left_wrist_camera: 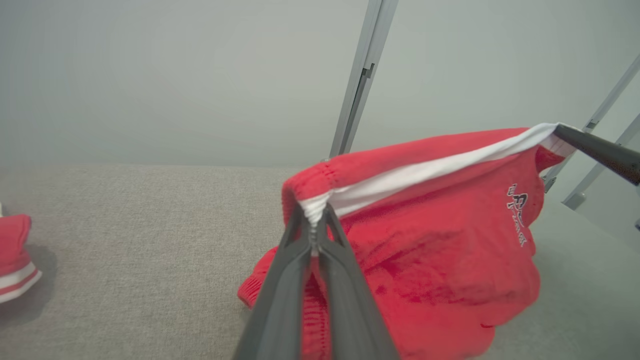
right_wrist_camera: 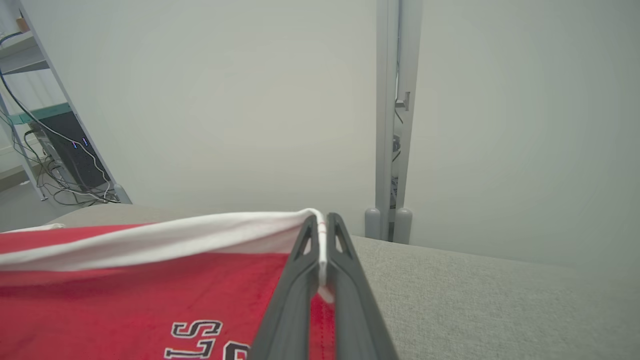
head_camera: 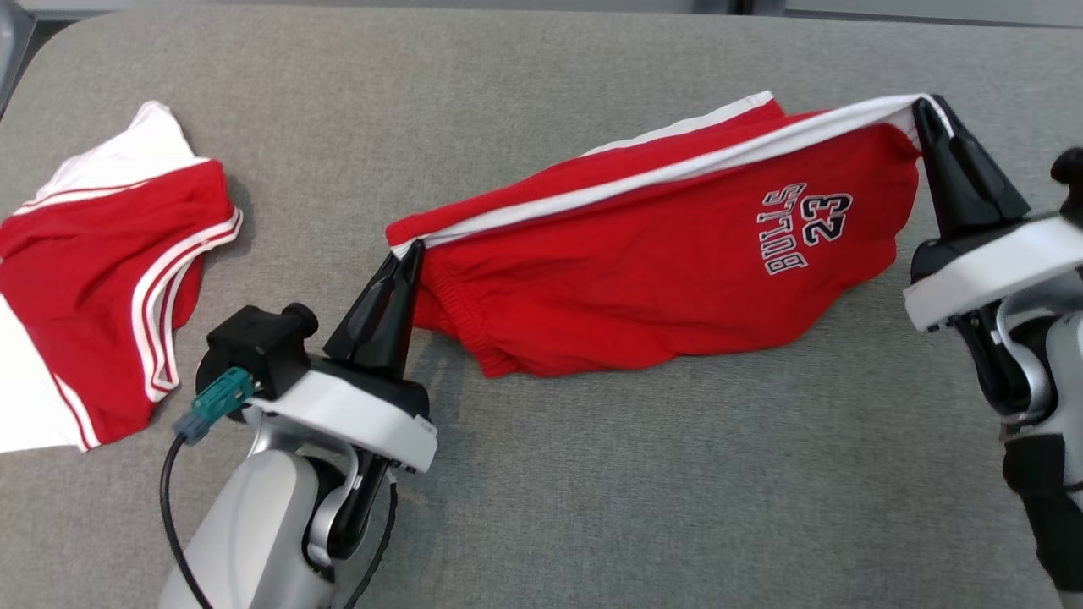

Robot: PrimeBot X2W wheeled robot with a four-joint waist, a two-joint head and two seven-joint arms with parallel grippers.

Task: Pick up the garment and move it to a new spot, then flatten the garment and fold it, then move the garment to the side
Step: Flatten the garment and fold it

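Note:
The garment is a pair of red shorts (head_camera: 643,262) with a white side stripe and a "BULLS 23" print, stretched between my two grippers above the grey table (head_camera: 592,491). My left gripper (head_camera: 409,250) is shut on the waistband corner at the shorts' left end, seen close up in the left wrist view (left_wrist_camera: 315,220). My right gripper (head_camera: 924,108) is shut on the white-striped corner at the right end, also pinched in the right wrist view (right_wrist_camera: 322,230). The shorts (left_wrist_camera: 440,250) sag in the middle, and their lower edge rests on the table.
A second red and white garment (head_camera: 101,271) lies crumpled at the table's left edge, its corner also visible in the left wrist view (left_wrist_camera: 15,260). Beyond the table's far edge stand grey frame posts (right_wrist_camera: 395,125) and a pale wall.

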